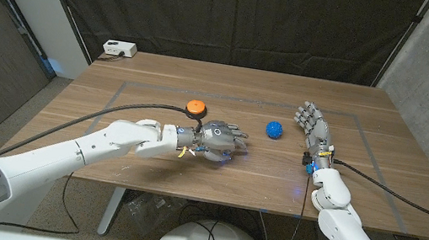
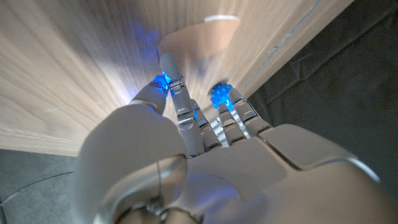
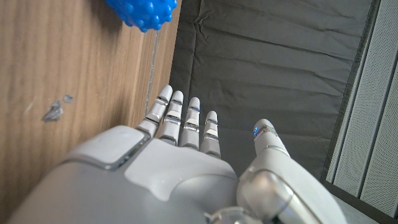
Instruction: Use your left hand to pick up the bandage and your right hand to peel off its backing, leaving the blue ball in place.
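A tan bandage lies on the wooden table just ahead of my left hand. One fingertip reaches its near edge, and nothing is lifted. In the head view my left hand hovers low over the table's middle, fingers pointing right. The blue spiky ball sits a short way beyond those fingers; the ball also peeks between them, and the ball lies left of my right hand. My right hand stands right of the ball, fingers straight and apart, holding nothing.
An orange disc lies just behind my left hand. A white box sits at the table's back left corner. Thin lines mark a rectangle on the tabletop. Black curtains hang behind the table.
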